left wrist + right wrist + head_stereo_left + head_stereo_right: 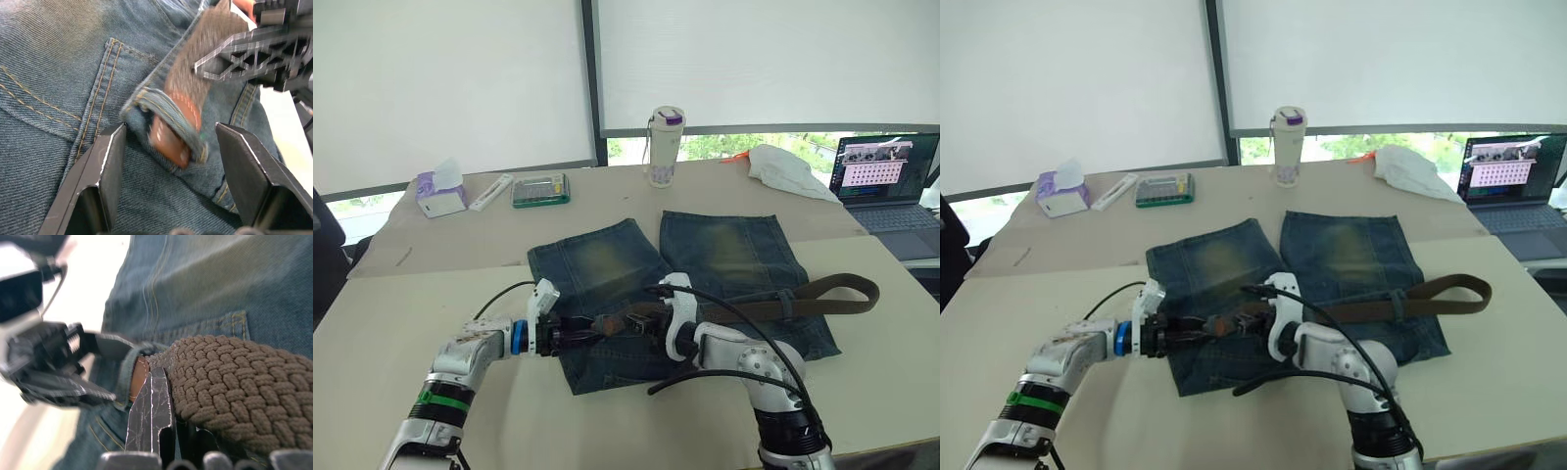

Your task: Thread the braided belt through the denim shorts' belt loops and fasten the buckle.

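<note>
Belt tip: the leather end of the braided belt [172, 142] sits inside one of the belt loops [161, 105] on the waistband, poking out toward the left gripper [168, 147].
Belt axis: the belt lies along the waistband of the denim shorts [607, 259], running from about 9 o'clock to 3 o'clock, and its far end curls back past the 3 o'clock edge of the shorts.
Left gripper: open, one finger on each side of the tip, not touching it.
Right gripper [168, 404]: closed on the braided part, just behind the loop at its 3 o'clock side.
Nearer arm: the left one, because the tip points at it.
Next move, my judgement: the left fingers close on the tip and pull toward 9 o'clock.
</note>
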Controlling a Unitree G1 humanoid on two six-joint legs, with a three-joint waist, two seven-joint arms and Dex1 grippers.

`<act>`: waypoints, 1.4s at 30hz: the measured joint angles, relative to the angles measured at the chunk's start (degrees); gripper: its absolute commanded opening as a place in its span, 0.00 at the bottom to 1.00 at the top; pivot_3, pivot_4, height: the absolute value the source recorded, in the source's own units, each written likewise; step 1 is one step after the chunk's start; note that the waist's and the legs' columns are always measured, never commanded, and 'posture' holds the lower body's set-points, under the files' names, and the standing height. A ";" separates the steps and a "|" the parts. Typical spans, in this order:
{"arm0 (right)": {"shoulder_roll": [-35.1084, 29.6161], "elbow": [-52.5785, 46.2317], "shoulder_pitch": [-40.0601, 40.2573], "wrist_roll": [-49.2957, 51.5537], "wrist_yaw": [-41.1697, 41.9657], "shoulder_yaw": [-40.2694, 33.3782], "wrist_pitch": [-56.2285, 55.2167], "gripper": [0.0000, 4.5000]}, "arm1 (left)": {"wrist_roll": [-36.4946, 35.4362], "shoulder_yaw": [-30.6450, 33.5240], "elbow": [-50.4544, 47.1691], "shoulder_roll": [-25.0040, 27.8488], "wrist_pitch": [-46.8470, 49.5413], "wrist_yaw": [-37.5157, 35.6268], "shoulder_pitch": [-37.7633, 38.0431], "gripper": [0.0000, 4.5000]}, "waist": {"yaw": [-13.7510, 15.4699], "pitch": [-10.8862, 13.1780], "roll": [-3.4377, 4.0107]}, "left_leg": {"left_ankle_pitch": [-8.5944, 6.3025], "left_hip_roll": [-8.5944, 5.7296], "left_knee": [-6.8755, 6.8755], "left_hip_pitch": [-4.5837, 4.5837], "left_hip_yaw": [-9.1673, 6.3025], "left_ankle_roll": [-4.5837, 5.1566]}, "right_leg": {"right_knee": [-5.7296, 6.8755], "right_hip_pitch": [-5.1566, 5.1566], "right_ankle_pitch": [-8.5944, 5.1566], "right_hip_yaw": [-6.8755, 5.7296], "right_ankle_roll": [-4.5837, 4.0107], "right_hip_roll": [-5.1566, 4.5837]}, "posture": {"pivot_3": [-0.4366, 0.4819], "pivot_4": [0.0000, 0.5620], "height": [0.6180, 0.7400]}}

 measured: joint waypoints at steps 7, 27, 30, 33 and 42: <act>1.51 1.25 0.06 -1.81 1.78 0.68 -1.74 0.00 | -0.33 0.13 -1.77 0.14 1.35 0.18 1.08 0.41 | 0.13 0.00 0.00 | 0.00 -0.01 0.00 0.00 0.00 -0.01 | -0.01 0.00 0.00 0.01 0.00 -0.01 | 0.48 0.27 1.00; 2.42 0.62 1.42 -2.39 4.42 0.11 -3.32 0.00 | -2.61 1.80 -3.75 2.11 3.23 0.38 2.18 0.18 | 0.14 0.00 0.00 | -0.01 0.00 0.00 -0.02 0.00 -0.02 | -0.01 -0.05 0.00 0.01 0.00 0.00 | 0.48 0.27 1.00; 2.38 -0.04 2.14 -2.48 5.39 -0.05 -5.27 0.00 | -3.35 2.58 -3.78 5.04 3.37 -1.35 2.18 0.38 | 0.09 0.01 0.01 | -0.02 0.00 -0.02 -0.02 0.01 -0.03 | 0.02 -0.10 0.00 0.01 0.00 0.00 | 0.48 0.27 1.00; 2.35 -0.19 2.15 -2.64 5.63 -0.37 -5.84 0.00 | -3.35 3.28 -3.76 5.41 3.04 -1.46 2.18 0.61 | 0.29 0.01 0.01 | -0.02 0.00 -0.01 -0.03 0.00 -0.03 | 0.02 -0.10 0.00 -0.01 0.00 0.00 | 0.48 0.27 1.00; 2.42 -0.41 2.29 -2.87 6.07 -0.36 -6.03 0.00 | -3.43 3.27 -3.75 3.83 3.04 -0.97 2.11 0.68 | 0.31 0.01 0.01 | -0.02 0.00 0.00 -0.03 0.00 -0.04 | 0.01 -0.10 0.00 0.00 0.00 -0.01 | 0.48 0.27 1.00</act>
